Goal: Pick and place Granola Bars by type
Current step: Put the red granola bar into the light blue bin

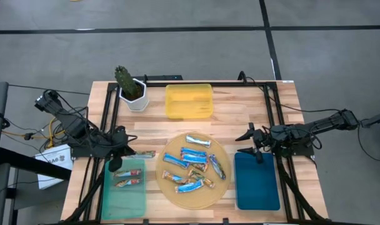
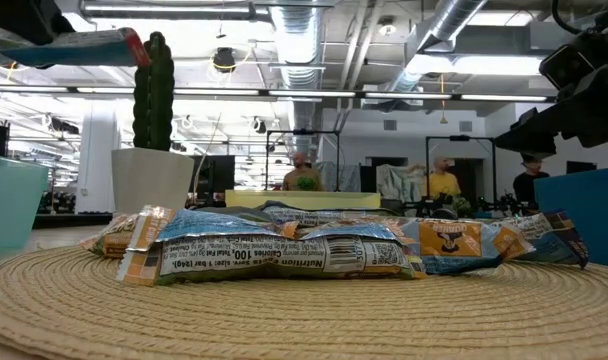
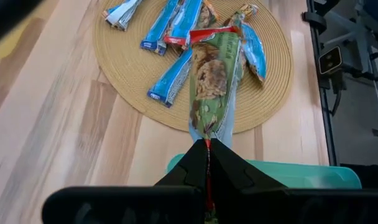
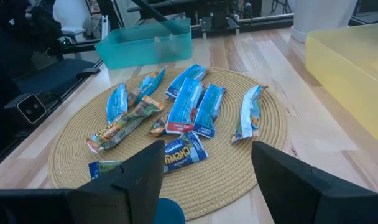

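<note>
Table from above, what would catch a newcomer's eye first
The round woven mat at the table's middle, heaped with shiny granola bars. At its left, the left gripper is shut on a green-wrapped bar above the teal tray, which holds two bars already. The right gripper hangs open over the blue tray.

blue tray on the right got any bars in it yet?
No. In the high view the blue tray is bare; the right gripper hangs open at its far edge.
</note>
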You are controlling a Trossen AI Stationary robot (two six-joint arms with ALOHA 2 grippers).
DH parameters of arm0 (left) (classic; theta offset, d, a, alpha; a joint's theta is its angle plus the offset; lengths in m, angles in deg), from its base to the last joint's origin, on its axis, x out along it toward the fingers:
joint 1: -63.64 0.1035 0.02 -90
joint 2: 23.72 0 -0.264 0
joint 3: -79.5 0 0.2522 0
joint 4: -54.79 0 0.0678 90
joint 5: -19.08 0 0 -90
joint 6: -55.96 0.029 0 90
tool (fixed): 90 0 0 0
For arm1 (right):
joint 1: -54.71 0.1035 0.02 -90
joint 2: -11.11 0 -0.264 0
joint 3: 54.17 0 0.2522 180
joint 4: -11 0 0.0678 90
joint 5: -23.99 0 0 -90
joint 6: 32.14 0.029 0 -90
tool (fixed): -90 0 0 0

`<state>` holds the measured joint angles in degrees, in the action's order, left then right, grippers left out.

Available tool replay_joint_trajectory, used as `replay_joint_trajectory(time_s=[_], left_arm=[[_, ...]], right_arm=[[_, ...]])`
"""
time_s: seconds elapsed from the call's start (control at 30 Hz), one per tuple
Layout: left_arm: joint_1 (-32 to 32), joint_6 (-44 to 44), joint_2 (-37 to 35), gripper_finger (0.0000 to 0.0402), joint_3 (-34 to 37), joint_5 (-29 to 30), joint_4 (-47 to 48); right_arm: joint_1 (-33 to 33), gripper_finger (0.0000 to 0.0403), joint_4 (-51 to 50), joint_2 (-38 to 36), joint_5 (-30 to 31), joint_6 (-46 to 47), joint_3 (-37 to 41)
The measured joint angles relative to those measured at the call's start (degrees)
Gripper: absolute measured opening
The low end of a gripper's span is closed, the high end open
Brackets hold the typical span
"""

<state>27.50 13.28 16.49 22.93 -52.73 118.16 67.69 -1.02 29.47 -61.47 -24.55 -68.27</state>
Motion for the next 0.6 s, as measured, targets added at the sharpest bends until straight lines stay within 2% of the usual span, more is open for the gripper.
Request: replay_joint_trajectory(time_s=[0.13, 0.27, 0.6], left_arm=[[0.0, -4.5, 0.2, 0.0, 0.0, -2.0, 0.5], [-0.9, -14.1, 0.9, 0.0, 0.0, -5.5, 1.4], [-11.4, -33.3, 1.2, 0.0, 0.0, -14.0, 2.0]], right_arm=[[0.0, 0.0234, 0.0, 0.0, 0.0, 0.0, 0.0], [0.0, 0.0234, 0.0, 0.0, 0.0, 0.0, 0.0], [0.0, 0.0234, 0.0, 0.0, 0.0, 0.0, 0.0]])
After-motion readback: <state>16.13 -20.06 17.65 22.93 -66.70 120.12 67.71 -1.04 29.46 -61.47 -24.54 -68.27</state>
